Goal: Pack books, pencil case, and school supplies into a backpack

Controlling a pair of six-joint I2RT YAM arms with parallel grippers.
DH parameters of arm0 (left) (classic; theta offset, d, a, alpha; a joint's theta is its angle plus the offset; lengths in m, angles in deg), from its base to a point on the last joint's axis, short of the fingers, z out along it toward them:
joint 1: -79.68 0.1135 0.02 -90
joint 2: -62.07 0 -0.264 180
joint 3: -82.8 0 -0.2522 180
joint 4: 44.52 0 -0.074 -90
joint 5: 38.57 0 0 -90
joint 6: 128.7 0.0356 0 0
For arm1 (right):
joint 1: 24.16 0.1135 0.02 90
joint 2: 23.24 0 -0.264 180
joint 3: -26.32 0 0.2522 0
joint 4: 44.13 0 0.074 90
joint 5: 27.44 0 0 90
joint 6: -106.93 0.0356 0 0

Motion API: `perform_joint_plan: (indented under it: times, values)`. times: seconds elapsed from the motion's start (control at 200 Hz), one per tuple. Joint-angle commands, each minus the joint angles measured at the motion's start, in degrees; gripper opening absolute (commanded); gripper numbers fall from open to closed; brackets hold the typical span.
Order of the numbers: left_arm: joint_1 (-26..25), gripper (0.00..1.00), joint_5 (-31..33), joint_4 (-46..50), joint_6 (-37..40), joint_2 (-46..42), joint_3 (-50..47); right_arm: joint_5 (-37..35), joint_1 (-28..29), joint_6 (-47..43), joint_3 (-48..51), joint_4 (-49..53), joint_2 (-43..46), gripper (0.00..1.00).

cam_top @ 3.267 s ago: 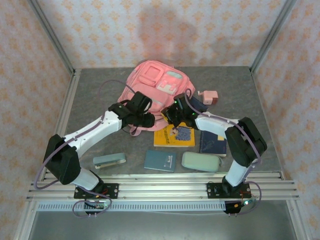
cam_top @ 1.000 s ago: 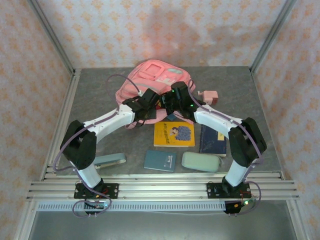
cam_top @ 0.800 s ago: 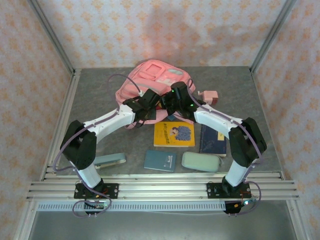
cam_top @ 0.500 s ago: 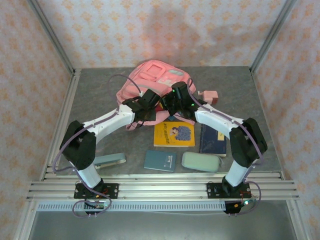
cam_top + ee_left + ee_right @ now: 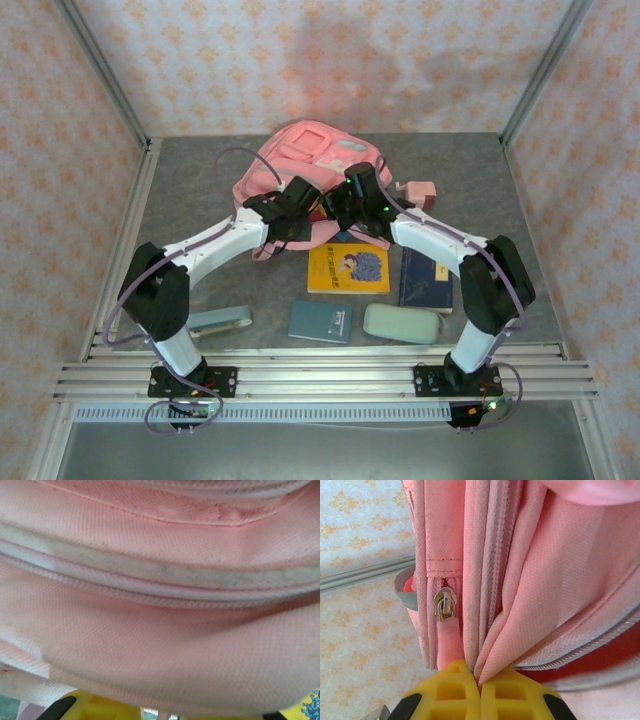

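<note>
Backpack: pink; upper centre of the top view, on the grey table. Front pockets face up. Both arms cover its near half, so its long axis is hard to make out.
Backpack, left wrist view: blurred pink fabric and a pale zip band running left to right.
Backpack, right wrist view: folds and zip tracks run top to bottom; a zip pull hangs left of centre.
Yellow book: centre of the frame, flat, cover up; far edge beneath the grippers.
Navy book: right of the yellow book, long axis up-down the frame; partly covered by the right arm.
Pencil case: lower centre-right, long axis left-right.
Teal notebook: left of the pencil case, long axis left-right.
Stapler-like bar: lower left, long axis left-right, right end slightly higher; left end behind the left arm.
Pencil sharpener: pink, right of the backpack, beside the right arm.
Right gripper: yellow pads pressed together, pinching a fold of backpack fabric.
Left gripper: against the backpack's near edge; jaws part open; any hold cannot be determined.
</note>
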Motion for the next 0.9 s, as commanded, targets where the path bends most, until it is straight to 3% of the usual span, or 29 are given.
perform_joint_plan:
  times: [0.0, 0.305, 0.485, 0.61, 0.776, 0.896]
  values:
    - [0.1, 0.24, 2.3, 3.7, 0.5, -3.3, 1.1, 0.4, -0.4, -1.6, -1.6, -4.6, 1.6, 0.0]
    - [0.1, 0.1, 0.7, 3.4, 0.5, -3.6, -0.1, 0.8, -0.5, -1.2, -1.2, -5.4, 0.9, 0.0]
    - [0.0, 0.29, -0.4, 3.9, -0.2, -4.2, 0.1, 1.1, -0.6, -0.9, -0.7, -6.1, 0.4, 0.0]
    - [0.0, 0.31, -0.5, 4.1, -0.2, -4.6, -0.1, 1.2, -0.6, -0.6, -0.6, -6.4, 0.1, 0.0]
    - [0.0, 0.16, -1.1, 3.6, 0.0, -4.8, -0.8, 1.2, -0.6, -0.5, -0.7, -6.6, 0.0, 0.0]
    - [0.0, 0.14, -1.5, 3.2, 0.1, -3.7, -1.0, 1.4, -0.6, -0.4, -0.7, -6.8, -0.2, 0.0]
